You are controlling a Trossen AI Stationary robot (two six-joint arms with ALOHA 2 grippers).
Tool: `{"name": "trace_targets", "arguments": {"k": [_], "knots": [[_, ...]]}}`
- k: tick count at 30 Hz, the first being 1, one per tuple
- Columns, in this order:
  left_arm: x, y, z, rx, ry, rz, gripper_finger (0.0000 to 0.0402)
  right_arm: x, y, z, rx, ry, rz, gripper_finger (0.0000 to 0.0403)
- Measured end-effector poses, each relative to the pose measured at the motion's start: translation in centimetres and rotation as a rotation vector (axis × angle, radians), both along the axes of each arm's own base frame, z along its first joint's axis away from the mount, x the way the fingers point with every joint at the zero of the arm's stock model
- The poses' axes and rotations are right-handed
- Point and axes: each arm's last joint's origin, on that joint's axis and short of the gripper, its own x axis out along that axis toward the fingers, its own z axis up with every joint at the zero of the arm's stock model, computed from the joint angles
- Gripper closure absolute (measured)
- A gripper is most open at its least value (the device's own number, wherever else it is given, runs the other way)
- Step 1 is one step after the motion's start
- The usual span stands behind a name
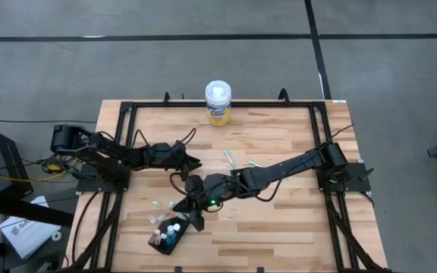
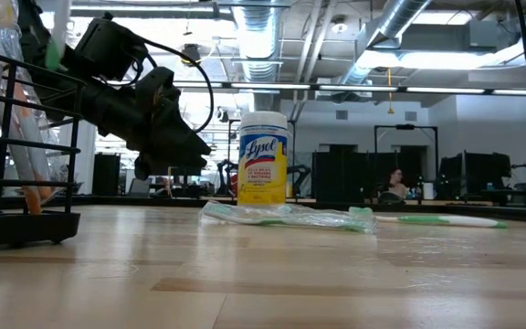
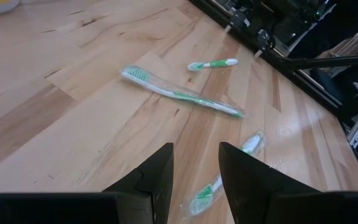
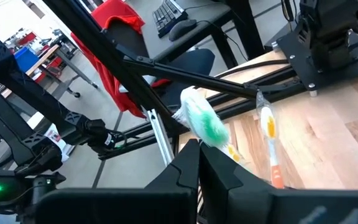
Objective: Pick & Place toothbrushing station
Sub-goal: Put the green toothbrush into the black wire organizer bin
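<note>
right end effector [image 1: 196,199]: reached in high over the tabletop's near-left part, fingers pressed together on the wrapped head of a green-bristled toothbrush [image 4: 205,121], as the right wrist view showed.
toothbrushing station [image 1: 167,236]: small black holder standing just beyond the right end effector, toward the near edge of the tabletop [image 1: 294,227]; it carried upright items, among them small white-capped pieces and a blue one.
orange toothbrush [image 4: 270,144]: stood upright just beside the green-bristled head in the right wrist view; whether it sat in a slot of the station could not be told.
left end effector [image 1: 191,161]: hung above the tabletop's left-centre, fingers apart and holding nothing, well apart from the station.
wrapped toothbrush [image 3: 180,94]: green and white, in clear film, lay flat ahead of the left end effector.
short green toothbrush [image 3: 213,64]: lay beyond the wrapped one, farther from the left end effector.
third wrapped toothbrush [image 3: 225,174]: lay just ahead of the left fingertips, partly seen between them.
wipes canister [image 1: 218,103]: white lid, yellow label, upright at the far edge, well apart from both end effectors.
</note>
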Motion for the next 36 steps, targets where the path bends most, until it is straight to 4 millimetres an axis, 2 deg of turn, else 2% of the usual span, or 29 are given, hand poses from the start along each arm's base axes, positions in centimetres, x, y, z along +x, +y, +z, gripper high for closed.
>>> {"name": "trace_targets", "arguments": {"k": [5,12,20,29,36], "knots": [[0.0,0.0,0.0,0.001,0.0,0.003,0.0279,-0.1,0.3,-0.1,0.001,-0.001,0.008,0.0403],[0.0,0.0,0.0,0.001,0.0,0.003,0.0279,-0.3,0.3,-2.9,0.044,0.017,-0.006,0.0403],[0.0,0.0,0.0,0.003,0.0,0.002,0.0279,-0.3,0.2,-3.0,0.04,0.001,-0.005,0.0403],[0.0,0.0,0.0,0.004,0.001,0.003,0.0279,1.1,1.2,-6.6,0.094,0.026,0.027,0.0403],[0.0,0.0,0.0,0.004,0.002,0.004,0.0279,1.3,1.7,-7.3,0.12,0.024,0.044,0.0403]]}}
